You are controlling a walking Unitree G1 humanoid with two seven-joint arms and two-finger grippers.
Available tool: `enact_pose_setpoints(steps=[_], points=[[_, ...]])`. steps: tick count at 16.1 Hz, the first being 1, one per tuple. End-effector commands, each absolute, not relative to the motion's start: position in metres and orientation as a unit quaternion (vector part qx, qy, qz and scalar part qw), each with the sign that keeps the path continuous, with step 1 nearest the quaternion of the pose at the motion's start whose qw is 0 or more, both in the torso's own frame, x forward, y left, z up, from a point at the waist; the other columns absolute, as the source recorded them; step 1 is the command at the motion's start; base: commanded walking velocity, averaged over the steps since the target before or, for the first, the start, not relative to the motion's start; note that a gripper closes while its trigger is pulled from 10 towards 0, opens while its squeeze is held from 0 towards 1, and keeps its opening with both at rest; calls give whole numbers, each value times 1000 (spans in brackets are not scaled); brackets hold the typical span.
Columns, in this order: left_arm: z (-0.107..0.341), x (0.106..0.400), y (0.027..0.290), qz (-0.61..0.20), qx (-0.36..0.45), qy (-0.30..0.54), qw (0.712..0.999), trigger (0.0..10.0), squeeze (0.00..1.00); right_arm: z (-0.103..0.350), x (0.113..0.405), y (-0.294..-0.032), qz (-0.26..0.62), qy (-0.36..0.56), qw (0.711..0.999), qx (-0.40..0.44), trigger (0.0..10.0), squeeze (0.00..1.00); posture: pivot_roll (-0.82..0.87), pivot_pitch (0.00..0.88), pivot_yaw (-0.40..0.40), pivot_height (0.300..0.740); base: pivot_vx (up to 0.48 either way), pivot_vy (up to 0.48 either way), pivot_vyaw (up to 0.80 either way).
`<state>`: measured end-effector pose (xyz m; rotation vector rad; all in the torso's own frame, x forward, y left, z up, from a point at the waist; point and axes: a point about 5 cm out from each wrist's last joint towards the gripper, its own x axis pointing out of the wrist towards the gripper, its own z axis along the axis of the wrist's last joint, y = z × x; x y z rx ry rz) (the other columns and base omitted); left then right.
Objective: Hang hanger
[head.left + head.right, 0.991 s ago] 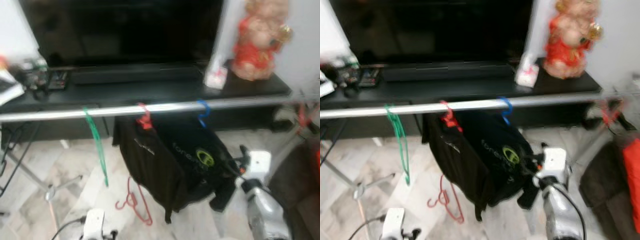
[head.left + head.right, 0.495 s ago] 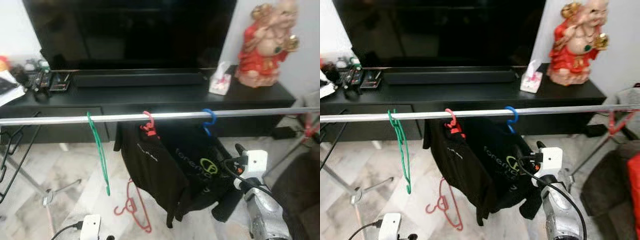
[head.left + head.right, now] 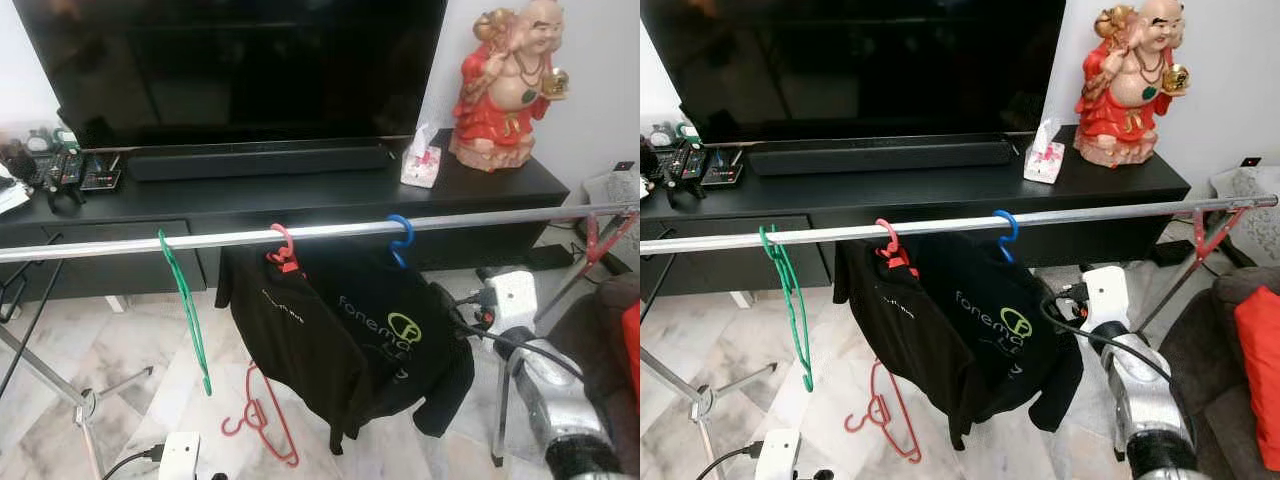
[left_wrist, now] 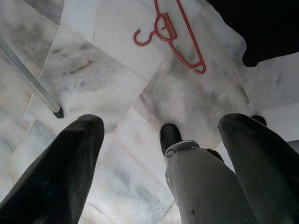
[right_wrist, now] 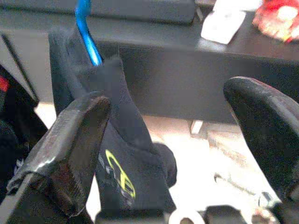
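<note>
Now, from the head, the blue hanger [image 3: 1006, 232] hangs on the rail [image 3: 1120, 212] with the black shirt [image 3: 970, 320]; the right hand [image 5: 173, 140], fingers spread, sits just beside it and could snag the shirt. By the left wrist, the left hand [image 4: 156, 154] is spread above the floor, the red hanger [image 4: 170, 32] still lying there.

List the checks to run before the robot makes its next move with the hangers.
1. Blue hanger hooked over the rail: ok.
2. Black shirt hanging on the blue hanger, off the floor: ok.
3. Right gripper open, fingers apart beside the shirt and gripping nothing: ok.
4. Left gripper open and empty, pointing down at the floor: ok.
5. All hangers on the rail: not ok; a red hanger lies on the floor under the rail.
6. Free rail space between the green hanger and the hung shirts: ok.
</note>
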<state>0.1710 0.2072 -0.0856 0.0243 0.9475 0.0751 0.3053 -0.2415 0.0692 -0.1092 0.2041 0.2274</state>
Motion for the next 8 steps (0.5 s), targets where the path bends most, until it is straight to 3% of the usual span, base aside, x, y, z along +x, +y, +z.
enact_pose_setpoints(steps=[1, 3, 8], points=[[-87, 167, 209, 40, 8, 465, 885, 10000, 0, 73, 308, -246, 115, 106, 986, -53, 10000, 0, -123, 0, -24, 740, 0, 0, 0], [-88, 165, 209, 38, 6, 467, 883, 10000, 0, 70, 308, -243, 169, 130, 976, -47, 10000, 0, -123, 0, -23, 740, 0, 0, 0], [-88, 165, 209, 38, 4, 466, 884, 10000, 0, 62, 306, -242, 177, 154, 970, -71, 10000, 0, -121, 0, -25, 740, 0, 0, 0]])
